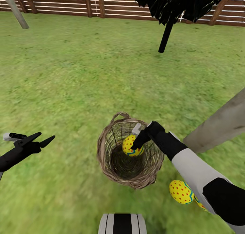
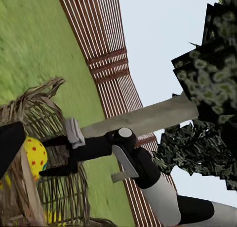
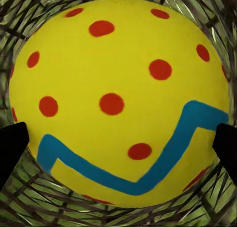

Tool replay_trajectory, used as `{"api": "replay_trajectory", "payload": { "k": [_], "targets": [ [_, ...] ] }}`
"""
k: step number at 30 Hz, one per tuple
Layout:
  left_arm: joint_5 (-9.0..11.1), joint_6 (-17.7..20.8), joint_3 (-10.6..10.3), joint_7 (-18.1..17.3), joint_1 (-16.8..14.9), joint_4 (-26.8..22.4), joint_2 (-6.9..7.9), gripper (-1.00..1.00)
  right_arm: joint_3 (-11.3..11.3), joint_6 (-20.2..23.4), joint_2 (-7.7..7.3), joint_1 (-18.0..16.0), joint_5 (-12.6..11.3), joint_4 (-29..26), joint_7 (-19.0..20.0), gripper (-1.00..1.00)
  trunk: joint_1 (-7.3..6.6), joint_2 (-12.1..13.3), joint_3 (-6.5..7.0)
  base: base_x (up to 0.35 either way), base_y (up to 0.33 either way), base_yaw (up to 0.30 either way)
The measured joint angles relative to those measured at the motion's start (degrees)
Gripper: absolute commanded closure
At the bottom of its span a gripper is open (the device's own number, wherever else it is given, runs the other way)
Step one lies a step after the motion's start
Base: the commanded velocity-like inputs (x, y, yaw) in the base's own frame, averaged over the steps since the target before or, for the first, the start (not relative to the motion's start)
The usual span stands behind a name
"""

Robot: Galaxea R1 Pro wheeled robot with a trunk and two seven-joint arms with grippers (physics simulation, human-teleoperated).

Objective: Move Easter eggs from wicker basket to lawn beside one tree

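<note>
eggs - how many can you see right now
3: one egg in the wicker basket at the right gripper, one on the lawn beside the basket, a third mostly hidden behind the right arm.

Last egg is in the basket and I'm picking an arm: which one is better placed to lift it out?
Right. The right gripper is inside the wicker basket, fingers either side of the Easter egg. The left gripper hangs over grass, well aside.

My right arm (image 1: 200, 172) has a white forearm shell between black sections, and its right hand (image 1: 137, 143) is black with one pale grey part. My left hand (image 1: 35, 141) is mostly black, with pointed fingers. Below I see a white and black striped part (image 1: 122, 223), maybe my trunk.
</note>
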Motion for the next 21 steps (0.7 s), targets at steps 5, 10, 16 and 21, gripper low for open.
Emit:
{"api": "replay_trajectory", "payload": {
  "k": [5,10,16,21],
  "targets": [
    [0.0,0.0,0.1,-0.1,0.0,0.0,0.0,-1.0,-0.5,0.0,0.14,1.1,-2.6,-1.7,3.0,1.0,-0.13,0.1,1.11,-0.157,0.0,0.0],
    [0.1,0.0,0.1,-0.1,0.0,-0.2,0.08,-1.0,-2.7,0.0,0.0,2.5,-2.7,-5.4,8.0,1.0,-0.28,0.1,2.22,-0.042,0.0,0.0],
    [0.1,0.0,0.1,-0.1,0.0,-0.1,0.09,-1.0,-15.8,-0.1,-0.02,8.0,-2.7,-13.3,11.9,1.0,-0.44,0.2,3.55,0.0,0.0,0.0],
    [0.1,0.1,0.1,-0.1,0.0,-0.1,0.09,-1.0,-20.2,4.8,-0.02,14.7,-2.7,-27.4,13.0,1.0,-0.54,0.3,4.65,-0.19,0.0,0.0]
  ]
}}
